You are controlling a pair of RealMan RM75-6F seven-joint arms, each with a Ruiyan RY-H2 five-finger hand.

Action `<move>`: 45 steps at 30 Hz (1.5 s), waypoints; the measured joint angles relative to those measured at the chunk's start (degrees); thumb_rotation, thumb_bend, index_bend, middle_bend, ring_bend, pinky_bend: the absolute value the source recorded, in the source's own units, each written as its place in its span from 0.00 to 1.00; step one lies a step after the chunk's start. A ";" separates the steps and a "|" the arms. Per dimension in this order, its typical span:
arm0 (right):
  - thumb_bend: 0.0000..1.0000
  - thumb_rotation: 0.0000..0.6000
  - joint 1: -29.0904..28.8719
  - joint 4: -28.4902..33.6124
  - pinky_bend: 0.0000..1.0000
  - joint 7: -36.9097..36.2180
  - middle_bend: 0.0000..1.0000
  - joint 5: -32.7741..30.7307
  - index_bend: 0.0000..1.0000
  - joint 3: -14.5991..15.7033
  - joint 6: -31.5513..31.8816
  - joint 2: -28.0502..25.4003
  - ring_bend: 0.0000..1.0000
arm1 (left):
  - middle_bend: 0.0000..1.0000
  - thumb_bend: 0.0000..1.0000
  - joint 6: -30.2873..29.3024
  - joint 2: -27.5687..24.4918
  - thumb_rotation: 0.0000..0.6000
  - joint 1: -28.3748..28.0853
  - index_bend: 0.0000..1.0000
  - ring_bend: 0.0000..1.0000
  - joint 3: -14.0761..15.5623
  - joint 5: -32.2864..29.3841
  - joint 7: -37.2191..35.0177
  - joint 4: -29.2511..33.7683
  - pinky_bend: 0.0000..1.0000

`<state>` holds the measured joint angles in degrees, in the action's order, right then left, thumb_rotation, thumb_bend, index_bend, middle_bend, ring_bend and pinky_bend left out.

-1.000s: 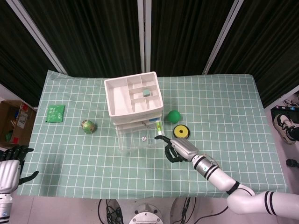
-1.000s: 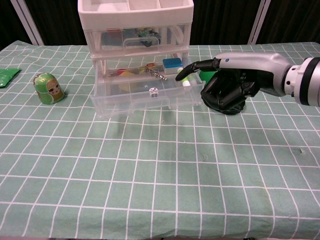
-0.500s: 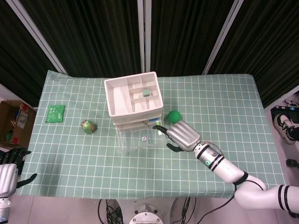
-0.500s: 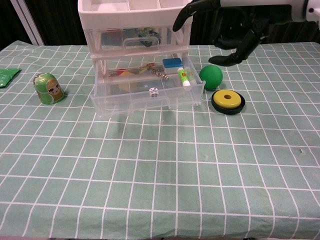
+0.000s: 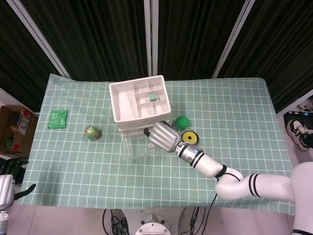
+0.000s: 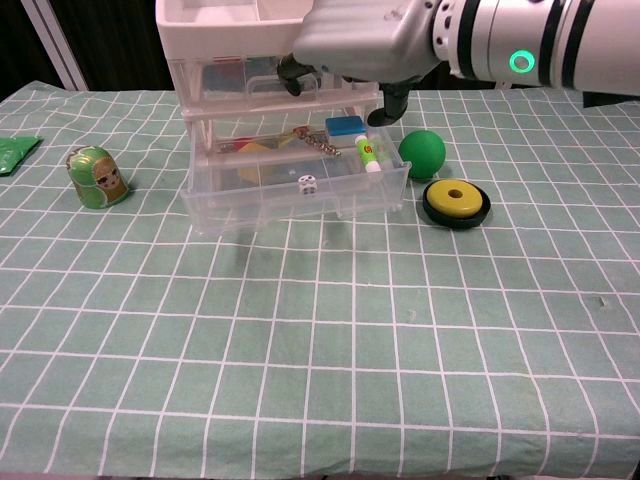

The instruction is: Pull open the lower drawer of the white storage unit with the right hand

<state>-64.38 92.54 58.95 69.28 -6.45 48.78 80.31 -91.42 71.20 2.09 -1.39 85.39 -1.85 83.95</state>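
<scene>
The white storage unit (image 5: 139, 104) (image 6: 270, 40) stands at the middle back of the table. Its clear lower drawer (image 5: 133, 152) (image 6: 290, 208) is pulled out toward me, showing a die (image 6: 308, 184), a glue stick (image 6: 368, 152) and a blue block (image 6: 344, 125). My right hand (image 5: 164, 136) (image 6: 365, 38) hovers palm down above the drawer's right part, level with the upper drawer front. It holds nothing, and its fingertips (image 6: 290, 76) hang loosely. My left hand (image 5: 7, 182) sits low at the frame's bottom left, far off and empty.
A green ball (image 5: 182, 121) (image 6: 421, 154) and a yellow ring disc (image 5: 190, 138) (image 6: 456, 202) lie right of the drawer. A green figurine (image 5: 92, 132) (image 6: 98, 177) and a green packet (image 5: 58, 118) (image 6: 15, 152) lie to the left.
My right hand rose from the drawer's right front corner and swung left, so it now hangs over the drawer. The drawer stayed open. My left hand shifted a little.
</scene>
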 measured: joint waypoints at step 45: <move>0.15 1.00 -4.64 -34.10 1.00 -10.06 0.94 23.39 0.43 4.98 -1.93 17.56 0.99 | 0.21 0.05 0.12 -0.16 1.00 0.96 0.29 0.14 -0.75 -1.17 -1.62 -0.03 0.19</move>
<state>-69.02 58.44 48.89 92.67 -1.47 46.85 97.87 -91.31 71.04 3.04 -2.13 84.22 -3.48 83.92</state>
